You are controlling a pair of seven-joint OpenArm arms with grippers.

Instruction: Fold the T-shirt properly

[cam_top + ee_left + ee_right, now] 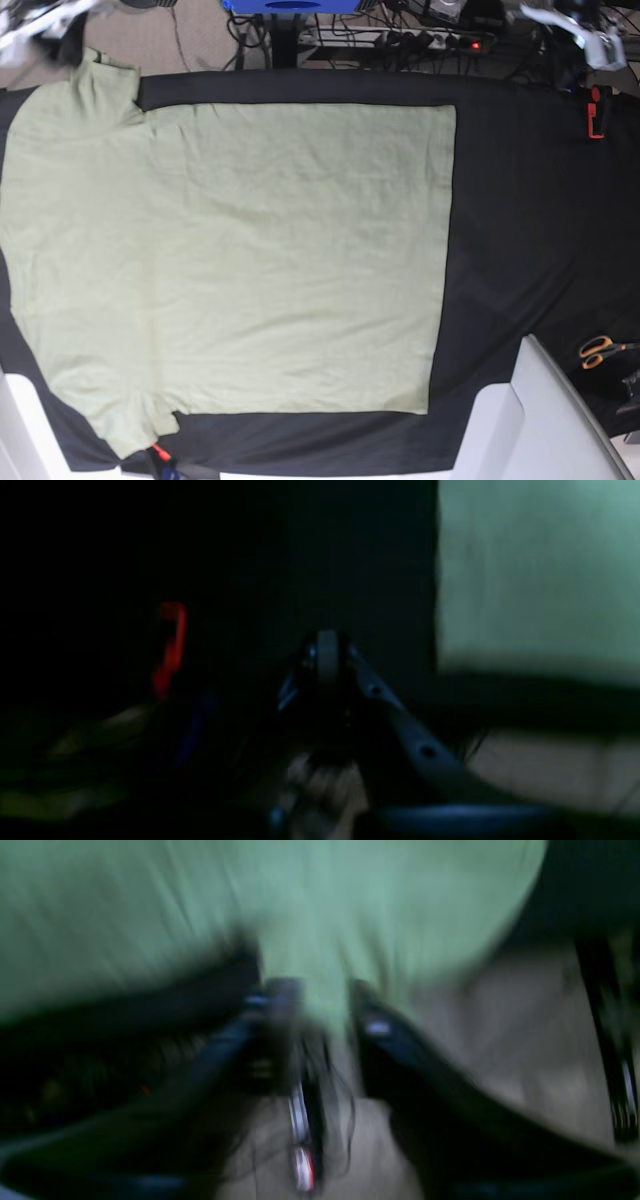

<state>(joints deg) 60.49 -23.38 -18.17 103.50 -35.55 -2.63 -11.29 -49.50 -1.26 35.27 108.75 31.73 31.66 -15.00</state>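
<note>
1. A black cloth (520, 200) covers your table, with cables and a power strip (430, 40) along the far edge at 12 o'clock, a red clamp (596, 112) at 2 o'clock and orange-handled scissors (598, 350) at 4 o'clock.
2. The T-shirt (240, 260) lies spread flat over the left and middle of the cloth, hem edge facing 3 o'clock, one sleeve at 11 o'clock and the other at 7 o'clock.
3. Judge it light, soft and limp: it will sag and crease. Pinch at a sleeve, shoulder or hem corner.
4. Your right gripper (320, 995) hangs off the table at 11 o'clock beside the sleeve. Its jaws stand apart, cloth showing between them; blur hides whether they hold it.
5. Your left gripper (327, 655) sits at 1 o'clock, well apart from the shirt, fingers together on nothing.
</note>
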